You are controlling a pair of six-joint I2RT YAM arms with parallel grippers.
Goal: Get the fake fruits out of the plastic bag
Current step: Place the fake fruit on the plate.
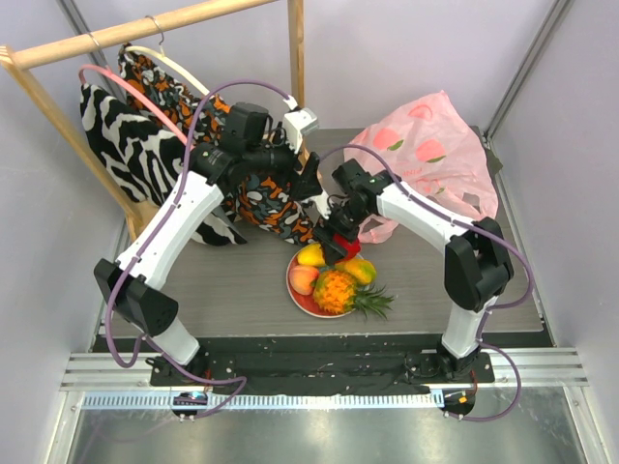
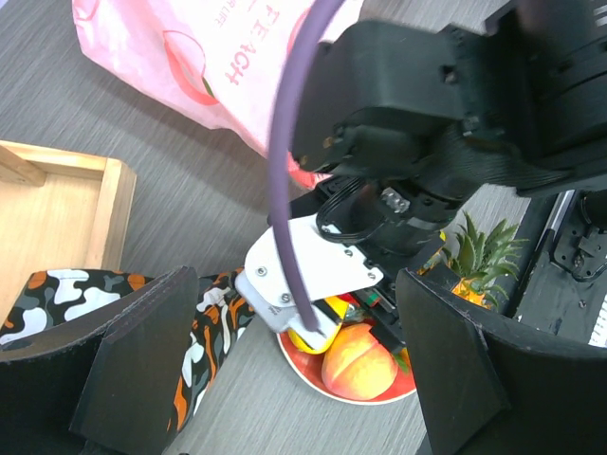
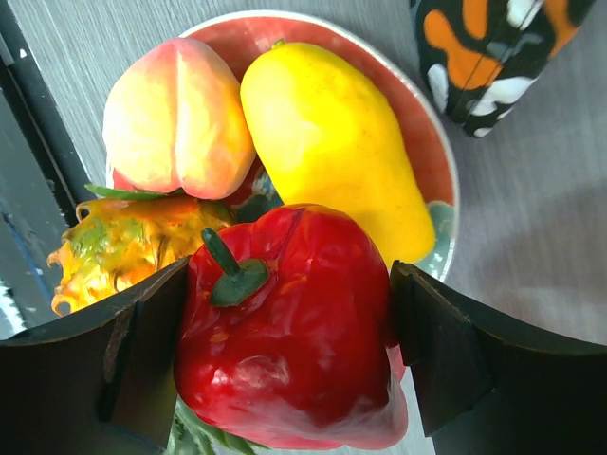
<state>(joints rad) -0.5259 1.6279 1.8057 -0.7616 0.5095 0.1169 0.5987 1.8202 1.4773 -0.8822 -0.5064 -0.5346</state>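
My right gripper is shut on the red pepper and holds it just above the round plate. On the plate lie the yellow mango, a peach and the orange pineapple. In the top view the right gripper hangs over the plate's far edge, with the pineapple at the near side. The pink plastic bag lies slumped at the back right. My left gripper is open and empty, hovering high up behind the plate's far edge; it looks down on the peach.
A wooden clothes rack with patterned garments on hangers fills the back left. Orange-and-black cloth hangs down next to the plate. The rack's wooden base lies left of the bag.
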